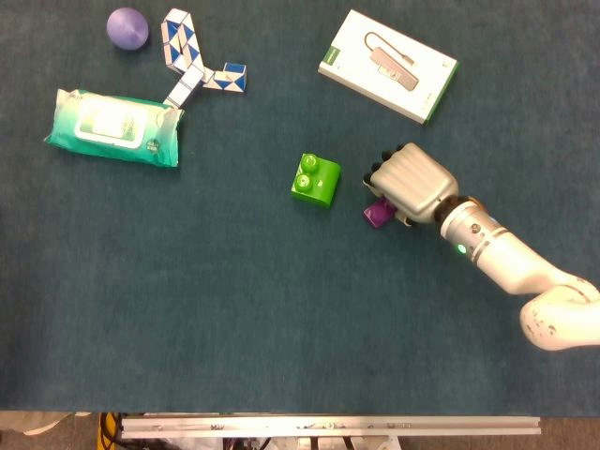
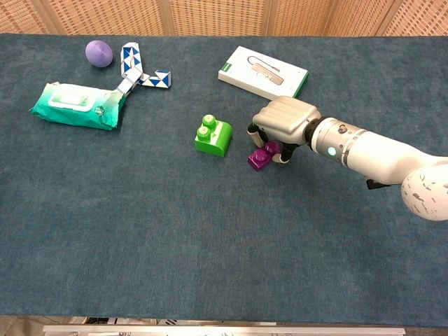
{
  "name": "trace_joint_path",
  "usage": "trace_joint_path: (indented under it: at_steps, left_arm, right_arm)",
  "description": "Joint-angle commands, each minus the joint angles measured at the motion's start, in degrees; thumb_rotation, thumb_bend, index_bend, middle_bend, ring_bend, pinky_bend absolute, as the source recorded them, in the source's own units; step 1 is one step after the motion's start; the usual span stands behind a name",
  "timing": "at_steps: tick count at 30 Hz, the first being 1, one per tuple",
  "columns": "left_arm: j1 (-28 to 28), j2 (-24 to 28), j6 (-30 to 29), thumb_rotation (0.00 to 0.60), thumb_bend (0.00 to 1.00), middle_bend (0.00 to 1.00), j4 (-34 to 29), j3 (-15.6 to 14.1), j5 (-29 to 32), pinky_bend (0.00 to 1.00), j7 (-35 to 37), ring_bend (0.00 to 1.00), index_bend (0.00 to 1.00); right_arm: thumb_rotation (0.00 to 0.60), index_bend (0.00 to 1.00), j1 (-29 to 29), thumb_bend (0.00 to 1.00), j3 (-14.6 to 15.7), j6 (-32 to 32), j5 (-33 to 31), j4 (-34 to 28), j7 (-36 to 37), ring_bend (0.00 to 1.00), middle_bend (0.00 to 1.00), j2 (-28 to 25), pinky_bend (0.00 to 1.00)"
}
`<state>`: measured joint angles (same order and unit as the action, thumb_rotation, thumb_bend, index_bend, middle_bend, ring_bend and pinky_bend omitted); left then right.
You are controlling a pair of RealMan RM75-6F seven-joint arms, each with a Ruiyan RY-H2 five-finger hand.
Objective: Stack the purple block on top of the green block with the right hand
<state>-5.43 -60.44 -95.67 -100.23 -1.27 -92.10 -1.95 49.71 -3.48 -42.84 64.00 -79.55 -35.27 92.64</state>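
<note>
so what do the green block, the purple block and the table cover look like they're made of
Green block: looks like glossy hard plastic, with light glinting on its studs. Purple block, under the right hand: likely the same moulded plastic, smooth and studded. Table cover: seems a matte teal fabric or felt, with a fuzzy, mottled weave.

I count one green block [image 1: 315, 179], one purple block [image 1: 378, 215], one purple ball [image 1: 127, 28], one wipes pack [image 1: 114, 127], one twist puzzle [image 1: 194, 67], one white box [image 1: 388, 66].
</note>
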Motion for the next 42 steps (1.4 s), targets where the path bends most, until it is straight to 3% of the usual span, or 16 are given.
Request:
trace_joint_path:
  at_steps: [1, 16, 42]
  left_arm:
    - [0.02, 0.04, 0.07, 0.600, 0.23, 0.34, -0.04, 0.00, -0.01, 0.19, -0.01, 0.30, 0.30]
    - [-0.22, 0.36, -0.11, 0.600, 0.23, 0.34, -0.42, 0.02, 0.01, 0.19, 0.16, 0.30, 0.30]
    - [-1.27, 0.84, -1.05, 0.600, 0.23, 0.34, 0.16, 0.11, 0.64, 0.19, 1.07, 0.30, 0.30]
  right_arm:
    - [0.600, 0.57, 0.13, 0.26, 0.04, -0.18, 0.16, -0.01, 0.26, 0.38, 0.52, -0.15, 0.47]
    - [0.600, 0.60, 5.01, 0.26, -4.52, 2.36, 2.23, -3.95, 5.47, 0.42, 0.54, -5.10, 0.51]
    - [0.600, 0.60, 14.93, 0.26, -8.49, 3.36, -5.52, 6.89, 2.20, 0.42, 0.54, 2.91, 0.52]
